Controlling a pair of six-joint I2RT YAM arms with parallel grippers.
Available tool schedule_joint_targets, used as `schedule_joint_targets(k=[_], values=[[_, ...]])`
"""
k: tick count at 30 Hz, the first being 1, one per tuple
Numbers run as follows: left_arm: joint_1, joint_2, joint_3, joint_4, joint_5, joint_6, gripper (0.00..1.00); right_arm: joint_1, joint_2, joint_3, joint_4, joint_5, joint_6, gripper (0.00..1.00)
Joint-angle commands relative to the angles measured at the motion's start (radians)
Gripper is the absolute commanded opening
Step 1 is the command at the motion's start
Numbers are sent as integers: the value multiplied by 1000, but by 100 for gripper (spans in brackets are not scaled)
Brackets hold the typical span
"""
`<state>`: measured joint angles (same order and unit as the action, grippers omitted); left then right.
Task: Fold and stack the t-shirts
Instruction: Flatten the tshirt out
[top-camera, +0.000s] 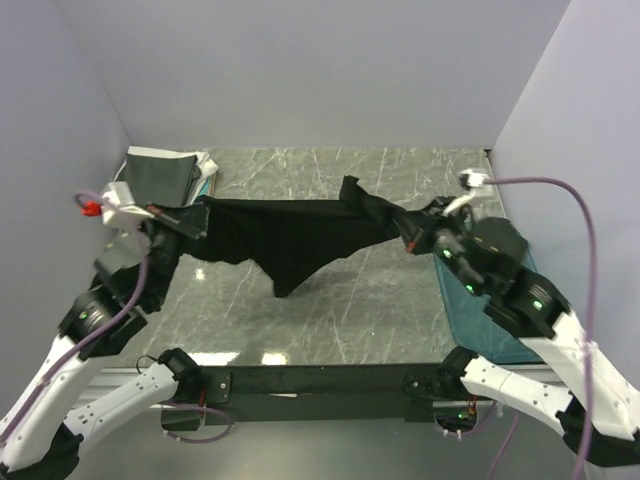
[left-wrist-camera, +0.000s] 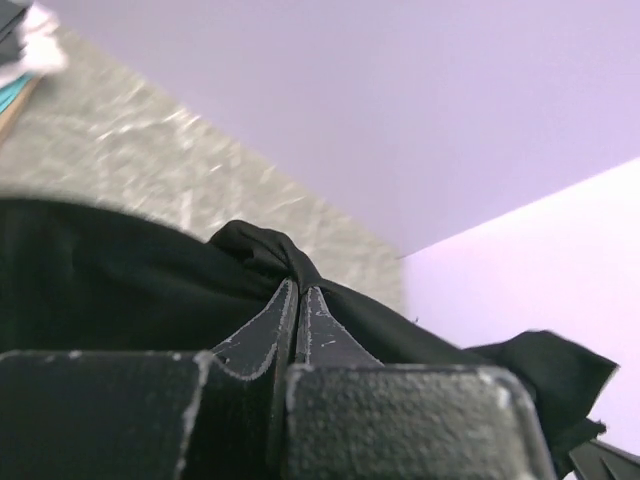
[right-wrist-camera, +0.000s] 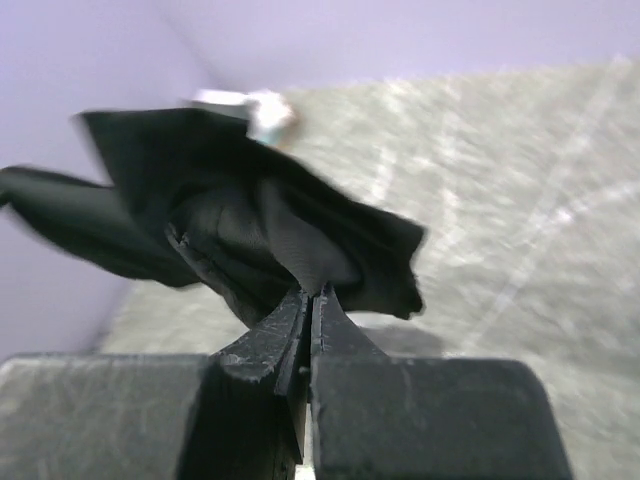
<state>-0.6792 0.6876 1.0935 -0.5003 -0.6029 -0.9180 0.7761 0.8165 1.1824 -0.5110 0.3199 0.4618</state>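
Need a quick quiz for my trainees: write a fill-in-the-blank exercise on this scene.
1. The shirt stretched between the two claws is ____ in colour.
2. The left claw and the right claw are both ____ on it.
3. The folded pile lies at the table's far ____ corner.
Missing words: black; shut; left.
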Motion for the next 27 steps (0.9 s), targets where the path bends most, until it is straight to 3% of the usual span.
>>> schedule_joint_targets(k=[1, 5, 9, 14, 15, 18, 20, 22, 24, 27], values=[[-3, -51, 65, -6, 29, 51, 1, -6, -77, 51, -9, -129, -43, 0], [-3, -86, 97, 41, 103, 83, 1, -8, -125, 59, -9, -246, -49, 0], [-3, -76, 105, 57, 130, 93, 1, -8, -142, 60, -11, -255, -43, 0], [-3, 55, 128, 16, 34, 87, 1, -8, -85, 34, -24, -122, -5, 0], [-3, 85, 128, 3, -47, 82, 1, -9, -70, 19, -27, -52, 1, 0], [3, 232, 131, -23, -129, 67, 1, -82, -2, -35, -24, -33, 28, 0], [48, 363, 135, -32, -83, 70, 1, -249, 56, -90, 38, -204, 44, 0], [108, 502, 114, 29, 71, 94, 1, -354, 110, -188, 101, -345, 52, 0], [202, 608, 100, 112, 202, 122, 1, -420, 223, -239, 163, -361, 43, 0], [256, 942, 185, 165, 318, 162, 1, -481, 409, -241, 244, -397, 25, 0]])
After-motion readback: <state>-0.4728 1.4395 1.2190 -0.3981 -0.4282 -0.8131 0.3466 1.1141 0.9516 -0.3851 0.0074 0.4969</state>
